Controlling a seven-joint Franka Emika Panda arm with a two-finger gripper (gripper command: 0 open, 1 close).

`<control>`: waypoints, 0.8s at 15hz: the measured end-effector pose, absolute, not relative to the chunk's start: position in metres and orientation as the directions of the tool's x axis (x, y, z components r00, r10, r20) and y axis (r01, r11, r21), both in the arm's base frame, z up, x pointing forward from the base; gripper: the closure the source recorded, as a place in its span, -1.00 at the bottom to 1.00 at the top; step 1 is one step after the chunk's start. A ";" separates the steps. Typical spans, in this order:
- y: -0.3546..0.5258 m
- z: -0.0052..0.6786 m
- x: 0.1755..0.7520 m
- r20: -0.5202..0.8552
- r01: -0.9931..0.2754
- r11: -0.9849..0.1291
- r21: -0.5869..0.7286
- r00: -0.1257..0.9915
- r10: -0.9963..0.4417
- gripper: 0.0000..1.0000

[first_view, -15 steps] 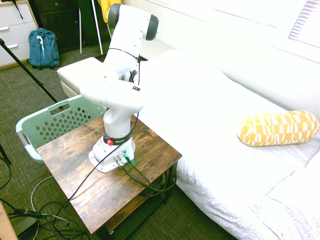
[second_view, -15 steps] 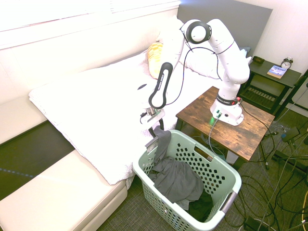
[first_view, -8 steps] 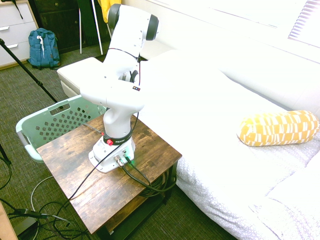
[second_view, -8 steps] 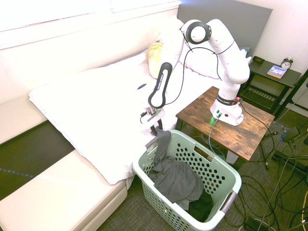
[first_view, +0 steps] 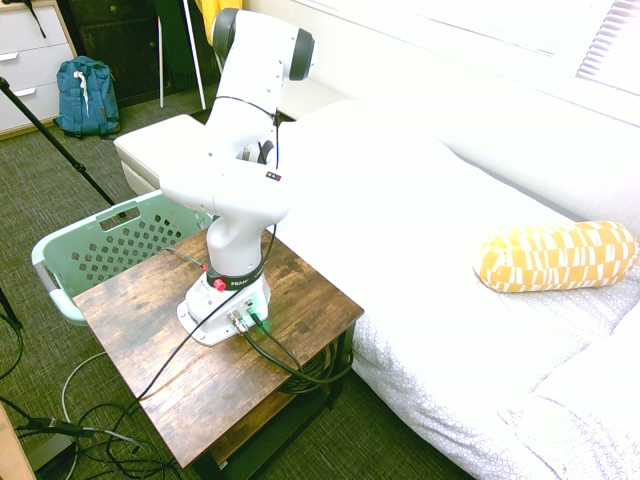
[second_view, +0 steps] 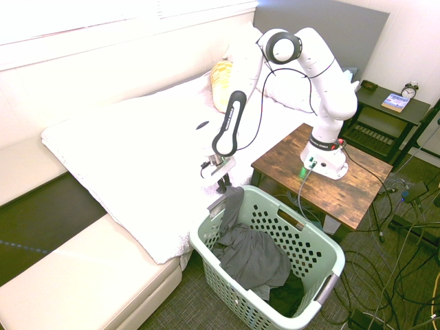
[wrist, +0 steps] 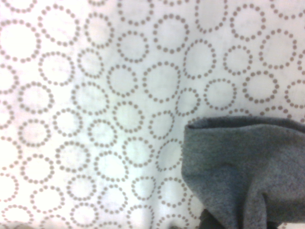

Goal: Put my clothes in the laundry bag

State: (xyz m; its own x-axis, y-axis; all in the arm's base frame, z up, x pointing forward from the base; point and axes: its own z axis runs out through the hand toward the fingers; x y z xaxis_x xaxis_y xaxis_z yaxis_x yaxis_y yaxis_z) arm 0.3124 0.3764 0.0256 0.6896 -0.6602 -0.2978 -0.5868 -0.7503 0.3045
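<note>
Second exterior view: at least two garments, one basket (second_view: 323, 242).

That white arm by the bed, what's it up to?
It is dealing with laundry. The gripper sits at the top of a dark grey garment, just above the rim of the mint-green laundry basket. Most of the garment already lies inside the basket; one end hangs up over the rim beside the white bed cover.
</note>
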 end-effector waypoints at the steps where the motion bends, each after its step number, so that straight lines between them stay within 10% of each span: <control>1: 0.382 0.029 0.307 -0.287 -0.587 -0.755 0.293 0.699 -0.654 1.00; 12: 0.422 0.125 0.161 -0.100 -0.507 -0.855 0.108 0.850 -0.517 1.00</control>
